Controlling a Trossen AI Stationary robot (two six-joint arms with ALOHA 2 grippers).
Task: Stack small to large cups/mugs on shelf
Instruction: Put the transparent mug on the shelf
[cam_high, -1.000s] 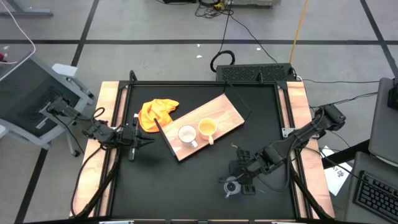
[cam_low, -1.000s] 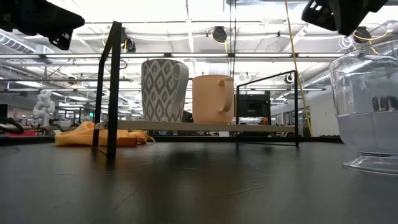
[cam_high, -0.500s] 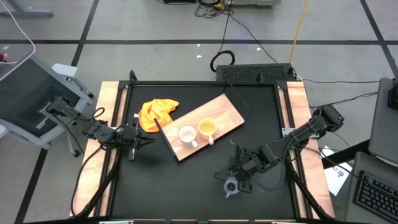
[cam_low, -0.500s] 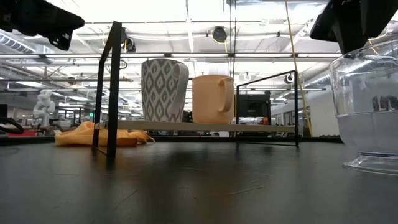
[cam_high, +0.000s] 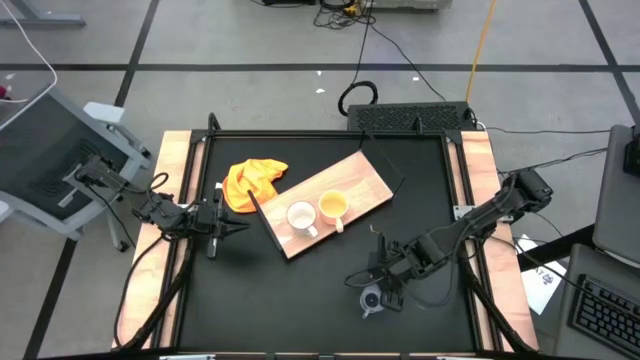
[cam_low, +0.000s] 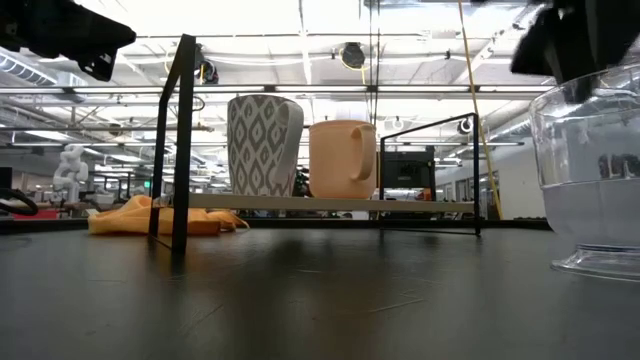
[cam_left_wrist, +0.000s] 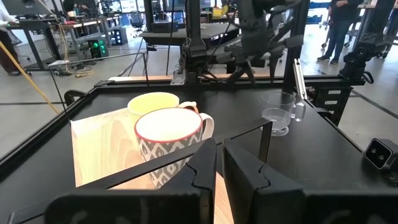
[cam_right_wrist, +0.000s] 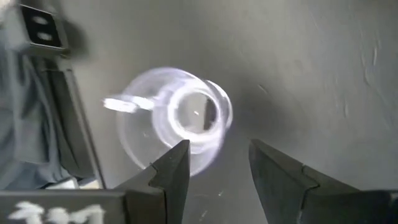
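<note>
Right pincer lowered over glass cup (fingers apart), arm outstretched

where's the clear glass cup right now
In the high view the clear glass cup stands on the black tabletop, off the wooden shelf, directly beneath the open right pincer.

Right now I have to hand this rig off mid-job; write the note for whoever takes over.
Right hand: open, poised directly above the clear glass handled cup, which stands on the black tabletop, off the shelf.
Left hand: shut, waiting at the table's left edge beside the light-brown wooden shelf board.
Patterned white mug and yellow-orange mug stand side by side on the board.
Done: two mugs shelved.
Left: grasp the glass cup and place it on the board in size order.
</note>
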